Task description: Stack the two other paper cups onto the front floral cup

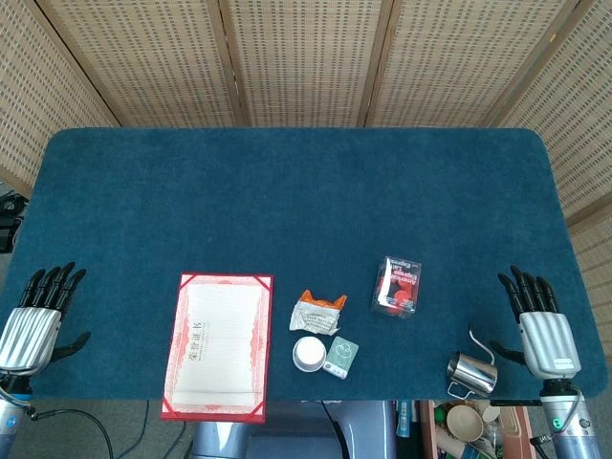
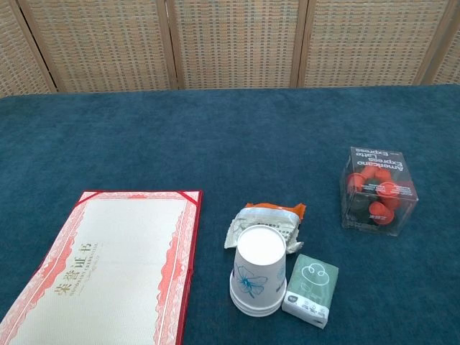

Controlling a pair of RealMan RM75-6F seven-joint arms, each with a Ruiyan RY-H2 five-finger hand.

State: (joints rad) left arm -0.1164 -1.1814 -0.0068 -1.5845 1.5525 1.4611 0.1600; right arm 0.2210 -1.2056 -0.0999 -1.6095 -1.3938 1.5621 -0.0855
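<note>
At table front, upturned cup stack (image 2: 256,279), seemingly nested, axis vertical; both hands' fingers spread, empty.

The left hand (image 1: 27,325) and right hand (image 1: 542,323) each have ribbed silver backs, black fingers and silver-grey forearms below the wrist.

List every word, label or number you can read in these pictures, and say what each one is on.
"Americano Express Latte Express": printed on the top of the clear box holding red balls.
"荣誉证书": red characters down the certificate in its red folder.
Small label on the paper cup stack, near the base: too small to read.
Green packet: a face-like logo only, small print unreadable.
Snack wrapper: print too blurred to read.
</note>
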